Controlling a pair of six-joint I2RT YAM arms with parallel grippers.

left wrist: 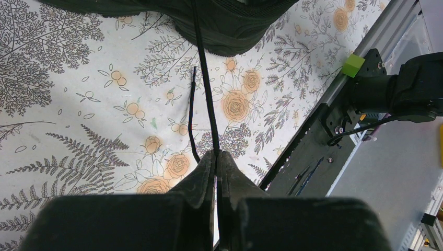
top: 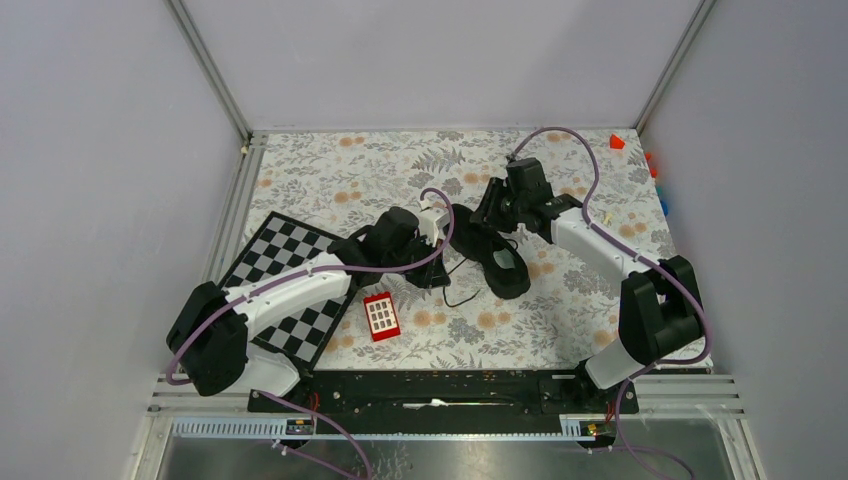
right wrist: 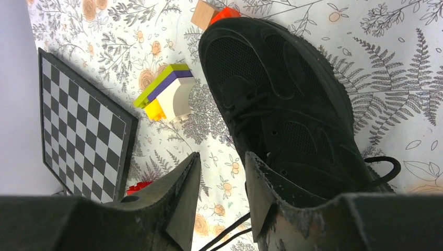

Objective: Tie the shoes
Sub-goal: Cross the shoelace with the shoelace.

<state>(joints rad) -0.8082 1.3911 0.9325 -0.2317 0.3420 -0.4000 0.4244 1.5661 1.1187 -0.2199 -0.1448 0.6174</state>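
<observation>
Floral tablecloth (top: 560,320) under black sneaker (top: 503,268); grey walls (top: 100,150)

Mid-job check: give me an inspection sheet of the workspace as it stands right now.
Surface: floral cloth, lying flat.
Job's things: black shoe sole down, untied; one lace stretched from it.
Clutter: chessboard, red brick, stacked blocks.
Grippers: left gripper shut on the lace; right gripper open at the shoe's side.
Cables: purple cables along both arms.
Surroundings: grey walls, metal frame.
</observation>
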